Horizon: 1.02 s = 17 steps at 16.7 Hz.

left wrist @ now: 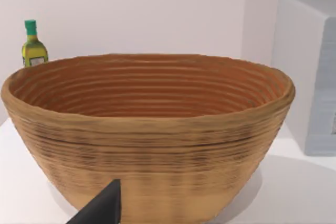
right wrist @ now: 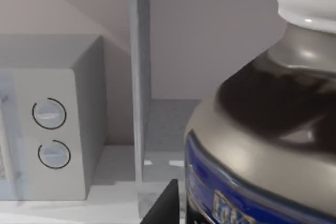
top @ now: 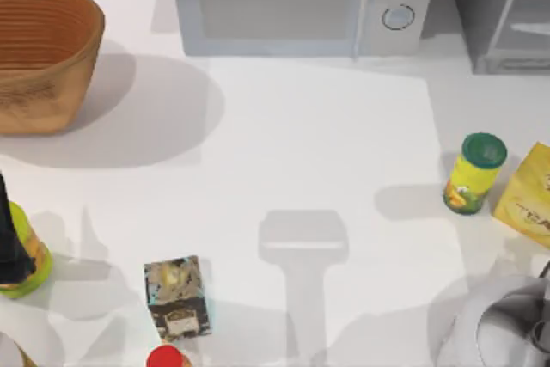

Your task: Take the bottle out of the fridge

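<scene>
One bottle (right wrist: 262, 129) looms right beside my right claw (right wrist: 165, 205). My right arm (top: 507, 324) sits at five o'clock on the table (top: 326, 143). Whether the claw is clamped on the bottle I cannot tell. It has a white screw cap, a dark shoulder and a pale body with a blue label. I judge it rigid, smooth, probably slippery and fairly light, best held on the straight body below the shoulder. The fridge (right wrist: 139, 77) stands beyond it, at one o'clock. My left arm (top: 10, 242) idles at eight o'clock.
</scene>
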Tool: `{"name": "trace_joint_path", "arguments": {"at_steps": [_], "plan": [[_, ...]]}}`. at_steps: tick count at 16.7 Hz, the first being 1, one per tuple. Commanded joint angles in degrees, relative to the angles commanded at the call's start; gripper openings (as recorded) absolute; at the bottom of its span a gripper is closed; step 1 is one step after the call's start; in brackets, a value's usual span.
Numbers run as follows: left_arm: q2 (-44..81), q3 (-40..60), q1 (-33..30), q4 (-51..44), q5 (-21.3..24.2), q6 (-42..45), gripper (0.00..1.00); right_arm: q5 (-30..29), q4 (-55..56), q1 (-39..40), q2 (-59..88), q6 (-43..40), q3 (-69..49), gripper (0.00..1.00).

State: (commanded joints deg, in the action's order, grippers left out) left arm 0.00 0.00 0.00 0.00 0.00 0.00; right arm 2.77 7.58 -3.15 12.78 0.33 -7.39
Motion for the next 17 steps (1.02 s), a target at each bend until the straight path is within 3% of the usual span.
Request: {"name": "trace_joint_path", "arguments": {"at_steps": [5,12,17], "plan": [[0.0,0.0,0.0,0.0,0.0,0.0,1.0,-2.6,-7.2,2.9,-12.1,-0.3,7.0,0.0],[0.0,0.0,0.0,0.0,0.0,0.0,1.0,-3.3,-6.9,3.2,-11.9,-0.2,6.7,0.0],[0.0,0.0,0.0,0.0,0.0,0.0,1.0,-12.9,4.1,9.8,0.2,0.1,-2.1,0.0]]}}
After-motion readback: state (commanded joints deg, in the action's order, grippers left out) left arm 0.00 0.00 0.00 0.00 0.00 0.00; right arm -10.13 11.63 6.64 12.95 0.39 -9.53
